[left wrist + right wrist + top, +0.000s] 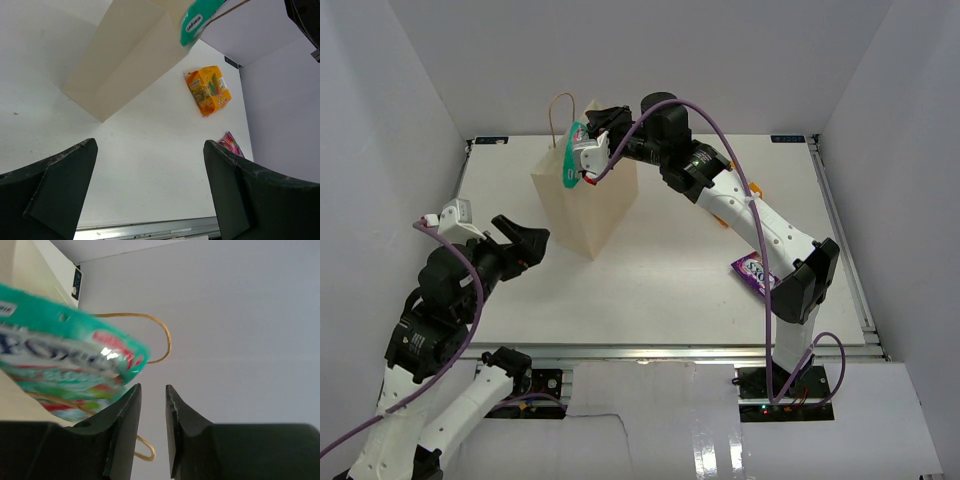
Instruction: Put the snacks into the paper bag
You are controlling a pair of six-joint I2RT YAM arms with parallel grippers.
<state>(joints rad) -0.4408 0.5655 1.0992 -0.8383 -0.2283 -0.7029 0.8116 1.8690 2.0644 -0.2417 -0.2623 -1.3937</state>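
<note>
- The right pincer [152,386] is seen with its jaws parted by a narrow slit and nothing between them. The teal packet [70,365] lies blurred just beside the outer side of one jaw, so it is judged to be released and dropping.
- The packet is placed at the top of the paper bag [590,210], by the far-left part of the rim and close to a loop handle [168,340]. Whether it is wholly over the mouth cannot be told.
- A miss is judged the main risk. If the packet is off-centre over the rim, it could be caught on the edge or the handle, or be dropped outside the bag on its far side.
- The bag stands free and looks light, so it could be tipped or pushed if brushed by the pincer when it is drawn back.
- The left pincer [150,145] is held wide apart and empty, near and left of the bag, well apart from it.
- The orange pack [209,90] and the purple packet [231,144] lie on the table [650,290] to the right. The red sachet is not found in any view.
- The slit between the jaws is shown only by the right wrist view.
- The orange pack is shown plainly by the left wrist view, while from above it is mostly hidden by the right arm.
- The packet's place against the bag's rim is given best from above.
</note>
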